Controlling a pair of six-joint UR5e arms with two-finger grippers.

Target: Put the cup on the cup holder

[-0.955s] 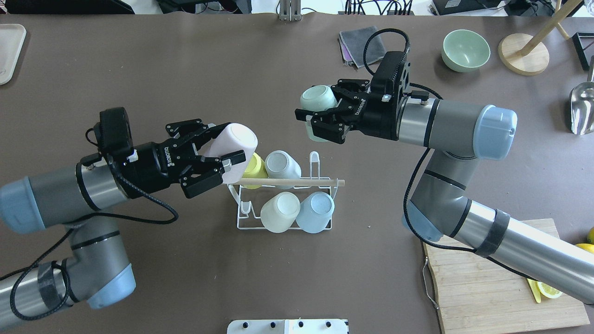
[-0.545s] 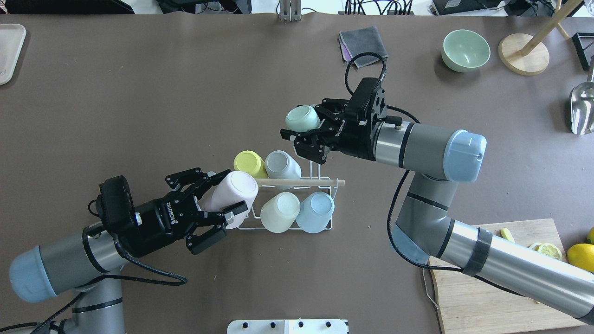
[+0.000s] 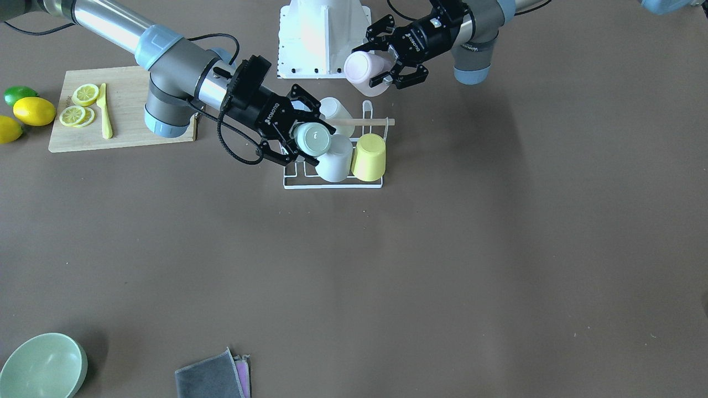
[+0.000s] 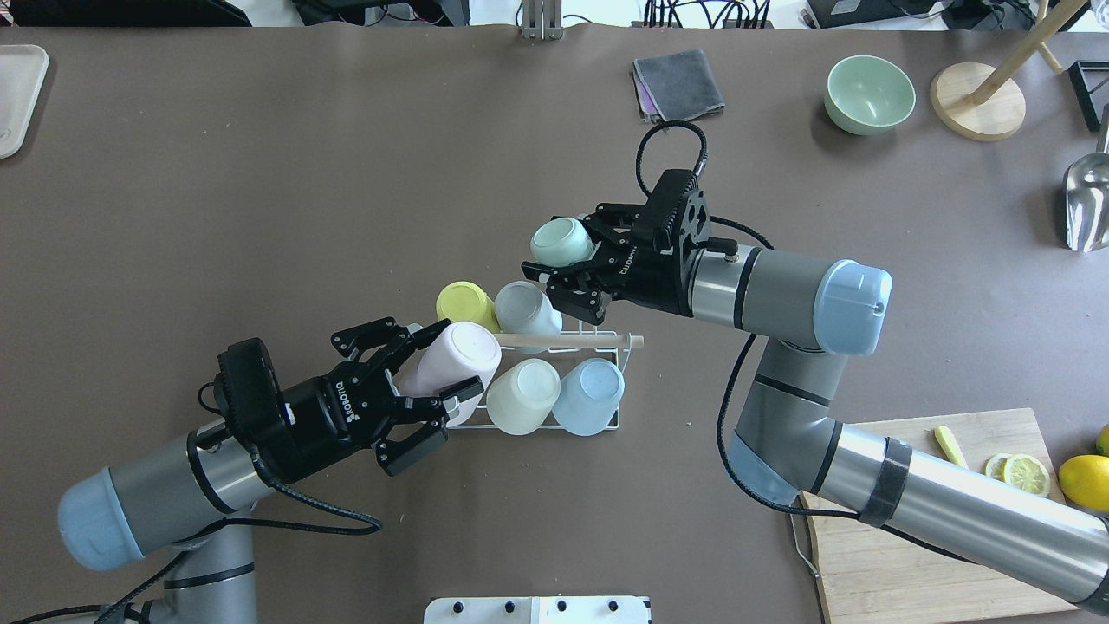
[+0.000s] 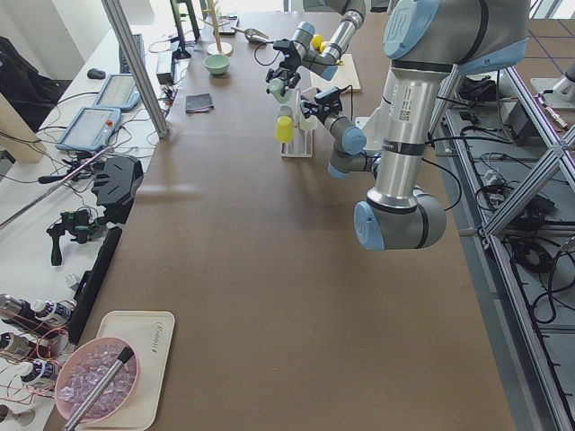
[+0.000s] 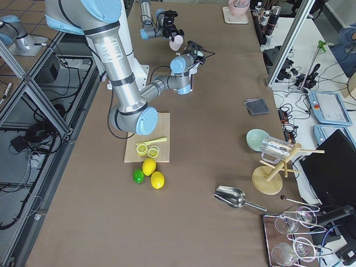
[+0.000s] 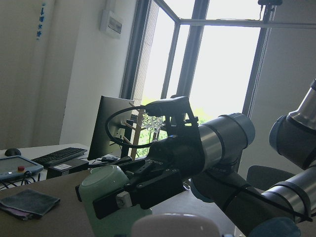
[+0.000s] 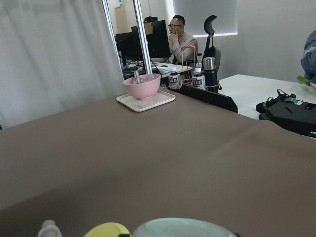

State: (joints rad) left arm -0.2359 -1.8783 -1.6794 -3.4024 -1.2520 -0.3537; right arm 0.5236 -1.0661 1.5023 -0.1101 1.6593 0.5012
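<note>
The white wire cup holder [image 4: 606, 426] with its wooden rod [image 4: 598, 340] stands mid-table and carries a yellow cup [image 4: 463, 303], a grey-white cup [image 4: 524, 308], a cream cup [image 4: 522, 396] and a blue cup [image 4: 589, 394]. My left gripper [image 4: 442, 364] is shut on a pink cup [image 4: 455, 357], tilted over the holder's near-left corner. My right gripper [image 4: 563, 247] is shut on a mint cup [image 4: 561, 241], held bottom up just above the holder's far-right side. In the front-facing view the mint cup [image 3: 312, 138] overlaps the holder [image 3: 332, 187], and the pink cup [image 3: 362, 69] hangs behind it.
A grey cloth [image 4: 678, 82], a green bowl [image 4: 869, 94] and a wooden stand [image 4: 977, 100] lie at the far right. A metal scoop [image 4: 1087, 204] is at the right edge. A cutting board [image 4: 936, 537] with lemon slices lies under my right arm.
My left gripper has carried the pink cup from the holder's far-left side to its near-left corner. My right gripper has brought the mint cup closer to the holder's far-right side.
</note>
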